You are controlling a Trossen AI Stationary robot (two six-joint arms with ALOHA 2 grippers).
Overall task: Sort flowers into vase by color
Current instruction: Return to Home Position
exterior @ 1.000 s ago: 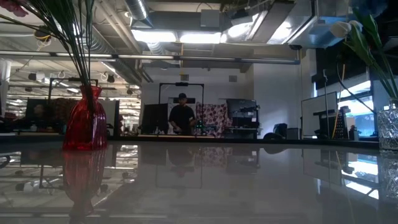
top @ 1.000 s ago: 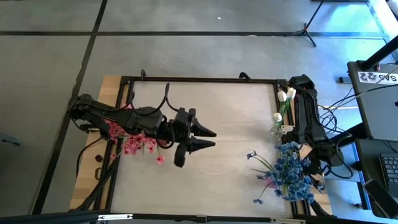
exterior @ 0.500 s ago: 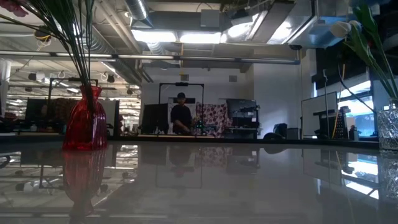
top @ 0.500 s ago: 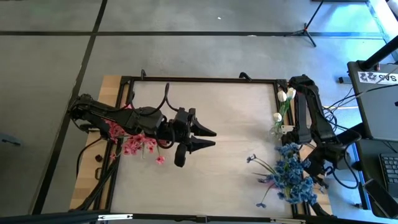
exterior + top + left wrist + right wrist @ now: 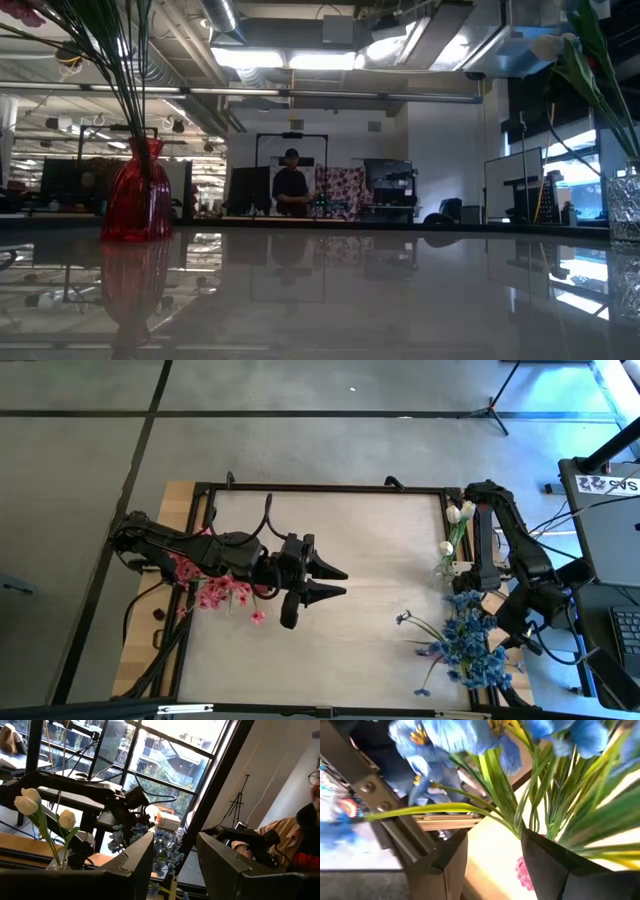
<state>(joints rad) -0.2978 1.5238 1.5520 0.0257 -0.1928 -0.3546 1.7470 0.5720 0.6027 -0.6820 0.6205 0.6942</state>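
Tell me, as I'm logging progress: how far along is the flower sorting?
Looks nearly done: pink flowers stand bunched at the left of the table, blue flowers at its right, white tulips in a separate bunch nearby. Nothing is in hand; the left claw hangs open over mid-table, the right claw is open by the blue bunch. Seemingly left: parking the arms.

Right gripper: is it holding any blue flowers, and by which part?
Nothing held. The right gripper is open, fingers empty; the blue flowers lie beyond them.

Pale wooden black-framed table [image 5: 370, 560] on grey concrete floor [image 5: 80, 460], dark tape lines. Black tripod [image 5: 495, 410] beyond table's far right corner. Bright ceiling light panels [image 5: 290, 60] overhead. Black-framed windows [image 5: 165, 765] beyond table.
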